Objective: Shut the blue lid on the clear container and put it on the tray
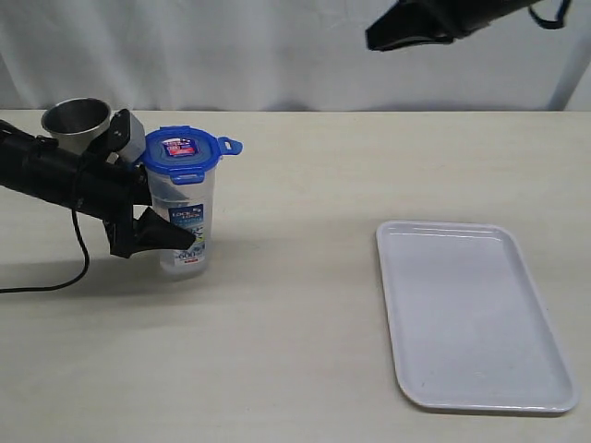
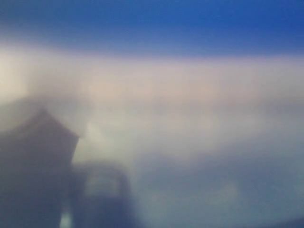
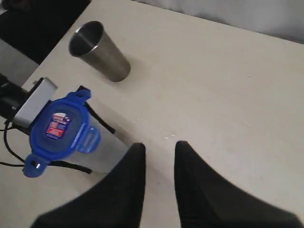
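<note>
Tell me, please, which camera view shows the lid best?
The right wrist view: it looks down on the lid, showing its whole top, tabs and centre sticker. The exterior view shows it obliquely, atop the container. The left wrist view is blurred; only a blue band shows, perhaps the lid.

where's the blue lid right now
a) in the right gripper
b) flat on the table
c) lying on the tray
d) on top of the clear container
d: the blue lid sits on top of the clear container, which stands well apart from the tray.
</note>
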Controlling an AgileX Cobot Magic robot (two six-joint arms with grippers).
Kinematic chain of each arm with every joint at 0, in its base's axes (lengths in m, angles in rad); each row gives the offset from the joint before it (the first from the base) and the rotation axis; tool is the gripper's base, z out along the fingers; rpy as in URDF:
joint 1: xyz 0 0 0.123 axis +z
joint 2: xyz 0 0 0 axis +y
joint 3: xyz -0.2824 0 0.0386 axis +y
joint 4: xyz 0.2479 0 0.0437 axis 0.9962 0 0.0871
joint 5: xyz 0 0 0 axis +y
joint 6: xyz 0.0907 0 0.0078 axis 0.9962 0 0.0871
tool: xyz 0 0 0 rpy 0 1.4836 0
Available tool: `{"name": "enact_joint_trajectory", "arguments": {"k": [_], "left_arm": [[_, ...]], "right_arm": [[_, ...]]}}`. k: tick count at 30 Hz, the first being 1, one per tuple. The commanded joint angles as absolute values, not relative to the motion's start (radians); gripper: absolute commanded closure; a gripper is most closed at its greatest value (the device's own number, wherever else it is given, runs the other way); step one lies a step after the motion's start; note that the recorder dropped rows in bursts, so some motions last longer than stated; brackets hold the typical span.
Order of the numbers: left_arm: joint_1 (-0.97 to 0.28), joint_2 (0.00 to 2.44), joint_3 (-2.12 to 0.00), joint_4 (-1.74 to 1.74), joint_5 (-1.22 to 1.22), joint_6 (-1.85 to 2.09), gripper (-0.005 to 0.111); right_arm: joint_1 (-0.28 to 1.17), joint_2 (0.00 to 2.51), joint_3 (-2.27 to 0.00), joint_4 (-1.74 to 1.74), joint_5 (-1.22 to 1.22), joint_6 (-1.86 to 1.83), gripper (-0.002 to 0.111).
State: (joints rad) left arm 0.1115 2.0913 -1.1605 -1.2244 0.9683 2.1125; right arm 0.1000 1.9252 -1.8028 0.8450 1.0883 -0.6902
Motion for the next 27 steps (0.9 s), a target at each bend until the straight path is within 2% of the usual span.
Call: {"name": "enact_joint_trajectory", "arguments": {"k": [1,4,6,19,27], "left_arm": [[0.104,2.086,-1.17,-1.242,0.987,2.136,0.107],[0.104,2.086,-1.17,-1.242,0.992,2.136,0.107],[0.104,2.086,-1.17,-1.242,0.992,2.136,0.107],[0.104,2.086,-1.17,-1.242,0.994,2.136,0.107],[0.104,2.086,-1.17,-1.242,0.994,2.136,0.107]], "right_arm": [[0.338,1.923,-1.808,0.767,0.922,-0.656,0.085],[0.498,1.928,-1.808,0.623,0.748,-0.562,0.086],[0.552,1.957,-1.812,0.587,0.728,-0.534,0.086],[0.577,2.131,-1.812,0.605,0.823,-0.512,0.086],[0.604,2.126,-1.814,0.586,0.843,-0.538,0.084]]}}
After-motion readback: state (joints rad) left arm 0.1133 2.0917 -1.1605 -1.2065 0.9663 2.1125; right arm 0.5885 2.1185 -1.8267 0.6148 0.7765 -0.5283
